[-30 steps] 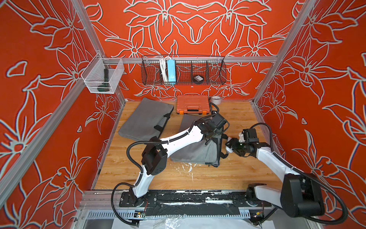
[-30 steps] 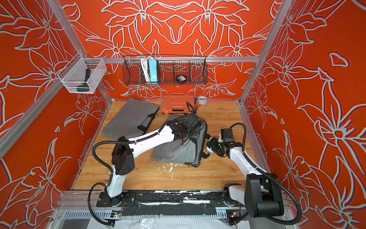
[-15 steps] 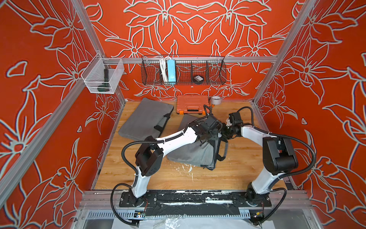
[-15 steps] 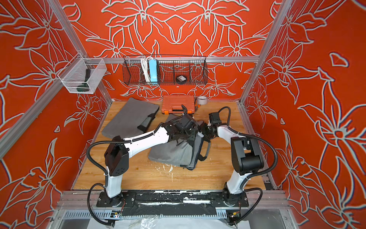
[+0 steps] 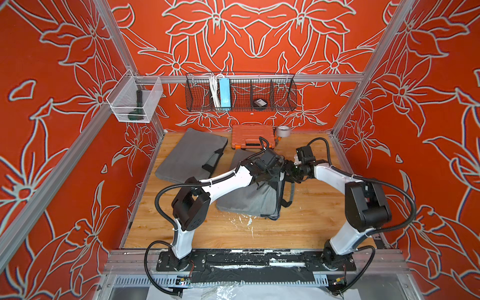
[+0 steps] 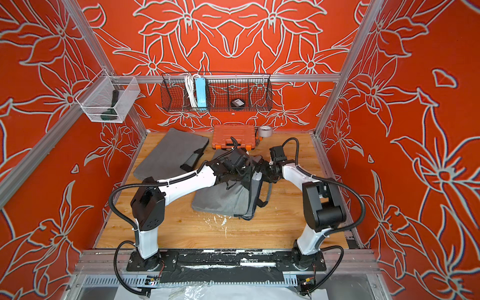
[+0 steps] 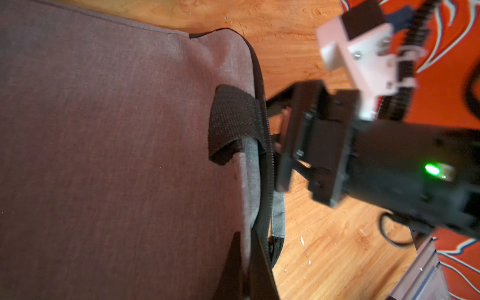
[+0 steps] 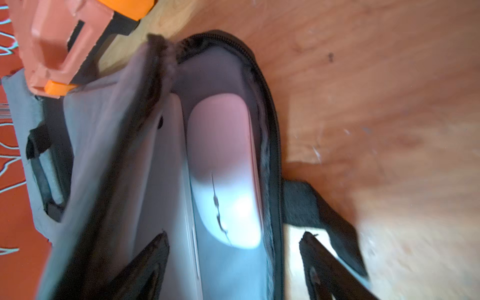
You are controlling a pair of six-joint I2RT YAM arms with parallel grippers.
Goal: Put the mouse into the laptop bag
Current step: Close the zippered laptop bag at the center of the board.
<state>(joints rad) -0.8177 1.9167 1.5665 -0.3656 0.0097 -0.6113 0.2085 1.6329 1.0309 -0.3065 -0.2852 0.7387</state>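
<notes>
right tool (image 8: 233,236): tips apart, gripping nothing | white oval plastic mouse (image 8: 223,176): just ahead of that tool's tips, in line with the gap between them, lying inside the open grey fabric laptop bag (image 8: 104,161) | left tool (image 7: 244,235): pinched together on the bag's upper lip

Orange case (image 5: 253,136) w/ tape roll (image 5: 282,131) beside.
</notes>
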